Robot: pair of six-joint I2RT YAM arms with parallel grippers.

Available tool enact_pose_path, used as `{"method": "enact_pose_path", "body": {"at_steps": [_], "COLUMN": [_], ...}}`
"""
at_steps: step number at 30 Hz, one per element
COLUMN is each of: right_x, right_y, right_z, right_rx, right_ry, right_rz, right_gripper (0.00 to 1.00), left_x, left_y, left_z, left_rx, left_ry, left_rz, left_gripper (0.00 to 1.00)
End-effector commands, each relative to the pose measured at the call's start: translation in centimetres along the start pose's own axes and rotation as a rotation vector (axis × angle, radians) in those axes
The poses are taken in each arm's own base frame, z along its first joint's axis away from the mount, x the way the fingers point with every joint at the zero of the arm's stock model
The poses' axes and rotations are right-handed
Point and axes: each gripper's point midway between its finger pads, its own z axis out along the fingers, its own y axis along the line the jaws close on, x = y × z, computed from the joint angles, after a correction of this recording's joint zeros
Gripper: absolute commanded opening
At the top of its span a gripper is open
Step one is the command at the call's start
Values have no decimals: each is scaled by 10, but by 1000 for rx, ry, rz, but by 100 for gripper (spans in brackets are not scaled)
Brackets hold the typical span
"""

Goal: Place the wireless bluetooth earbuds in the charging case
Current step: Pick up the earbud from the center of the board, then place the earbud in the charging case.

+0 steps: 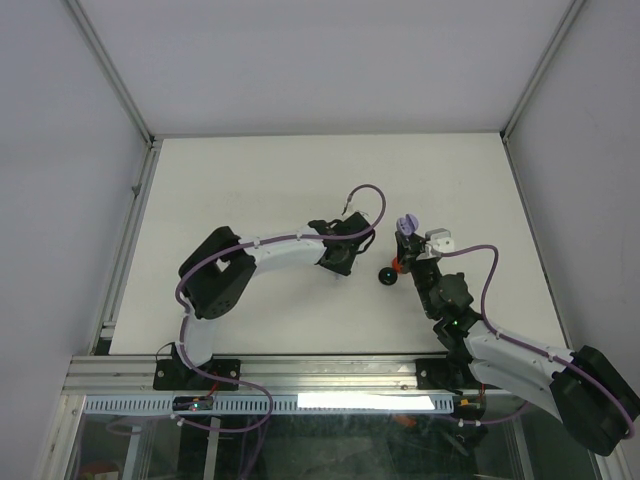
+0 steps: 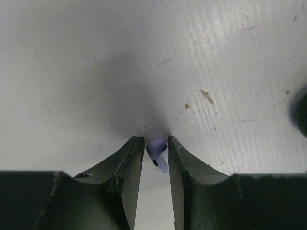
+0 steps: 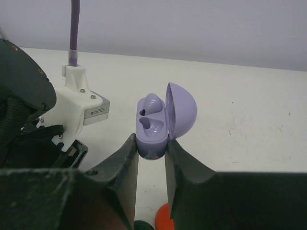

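Observation:
My left gripper (image 2: pixel 156 144) is closing on a pale purple earbud (image 2: pixel 157 154), a tiny stemmed bud lying between the fingertips on the white table. In the top view the left gripper (image 1: pixel 345 262) points down at mid-table. My right gripper (image 3: pixel 151 143) is shut on the pale purple charging case (image 3: pixel 153 128) and holds it upright with its lid (image 3: pixel 181 110) open. One earbud (image 3: pixel 150 103) sits in the far slot; the near slot is empty. In the top view the case (image 1: pixel 407 224) sits at the tip of the right gripper (image 1: pixel 408 245), right of the left gripper.
A red disc (image 3: pixel 165 220) and a dark disc (image 3: pixel 143 225) lie on the table under the right gripper; they also show in the top view as a red disc (image 1: pixel 397 265) and a black disc (image 1: pixel 385 275). The left arm's white wrist block (image 3: pixel 81 103) is close to the case.

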Motion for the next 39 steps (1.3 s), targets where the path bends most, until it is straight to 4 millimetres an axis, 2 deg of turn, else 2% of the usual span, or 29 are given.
{"method": "enact_pose_path", "body": {"at_steps": [1,7,14,21,26,31,35,39], "right_x": [-23,-25,-22,-24,-27,-31,-33,-38], "right_y": [2,5,13,44,63,80,94,104], "right_z": [6,5,7,8,10,11,9,9], "right_rx": [-3,-17,-67,-230,-320,-403,-478,-529], "right_ry": [-66,-68,-63,-75,-75,-81,-82,-92], "right_rz": [41,36,9,-3,11,9,13,22], "right_gripper": [0,0,0,0,0,0,0,0], "left_x": [-6,-5,-28,-52,-79,-101,-112,-119], "left_y": [-7,-4,11,29,43,54,56,45], "left_z": [-2,-9,-34,-68,-112,-164,-200,-225], "left_rx": [-4,-3,-47,-80,-74,-24,34,119], "left_ry": [-13,-21,-138,-290,-472,-667,-797,-888], "left_rz": [-8,-12,-27,-48,-67,-73,-46,5], "left_gripper": [29,24,19,15,13,12,13,13]}}
